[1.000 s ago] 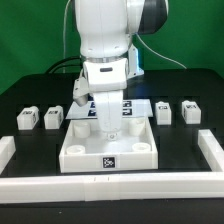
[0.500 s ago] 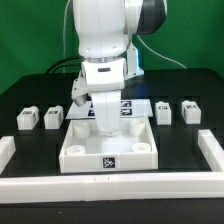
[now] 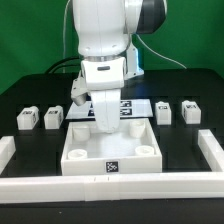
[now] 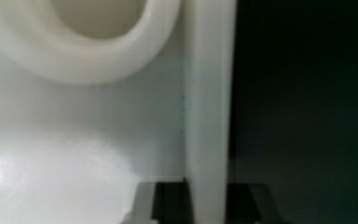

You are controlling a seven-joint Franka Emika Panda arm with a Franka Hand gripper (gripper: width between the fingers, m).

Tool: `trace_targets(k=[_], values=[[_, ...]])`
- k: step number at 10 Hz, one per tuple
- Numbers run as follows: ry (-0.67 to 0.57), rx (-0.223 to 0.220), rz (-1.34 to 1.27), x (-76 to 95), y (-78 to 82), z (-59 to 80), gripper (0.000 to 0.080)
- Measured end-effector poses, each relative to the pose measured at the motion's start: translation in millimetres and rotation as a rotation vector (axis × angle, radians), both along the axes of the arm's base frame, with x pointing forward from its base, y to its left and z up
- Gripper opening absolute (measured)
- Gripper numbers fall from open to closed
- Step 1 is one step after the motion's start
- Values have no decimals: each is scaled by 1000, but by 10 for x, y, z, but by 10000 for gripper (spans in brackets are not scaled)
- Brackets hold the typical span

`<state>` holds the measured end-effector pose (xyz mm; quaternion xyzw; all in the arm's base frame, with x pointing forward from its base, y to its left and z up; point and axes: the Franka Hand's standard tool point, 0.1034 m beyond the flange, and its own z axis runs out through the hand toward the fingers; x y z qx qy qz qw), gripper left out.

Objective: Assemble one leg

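1. A white rail point(image 3: 60, 184) runs along the front of the black table point(image 3: 30, 95).
2. Behind it lies the large white square tray point(image 3: 85, 160), with a tag point(image 3: 110, 166) on its front wall and round sockets point(image 3: 147, 150) in its corners.
3. The gripper point(image 3: 106, 124) points down over the back part of the tray. Its fingers are closed on the tray's wall, one on each side of it.
4. The wrist view shows 1 round socket point(image 4: 87, 40), the tray wall point(image 4: 208, 100) and dark table beyond it.
5. The 4 legs stand on the table beside the tray, apart from the gripper. The far-left leg point(image 3: 27, 119) and inner-left leg point(image 3: 54, 117) are on the exterior view's left. The inner-right leg point(image 3: 163, 111) and far-right leg point(image 3: 189, 110) are on its right.
6. The marker board point(image 3: 143, 105) lies behind the tray.
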<state>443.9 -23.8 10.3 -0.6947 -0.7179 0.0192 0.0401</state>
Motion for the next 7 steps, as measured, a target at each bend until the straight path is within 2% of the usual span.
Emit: trace_targets(k=[5, 6, 7], values=[[-2, 0, 0, 5, 0, 2, 64], [-4, 0, 0, 24, 2, 7, 64], [-15, 1, 1, 118, 20, 22, 64]])
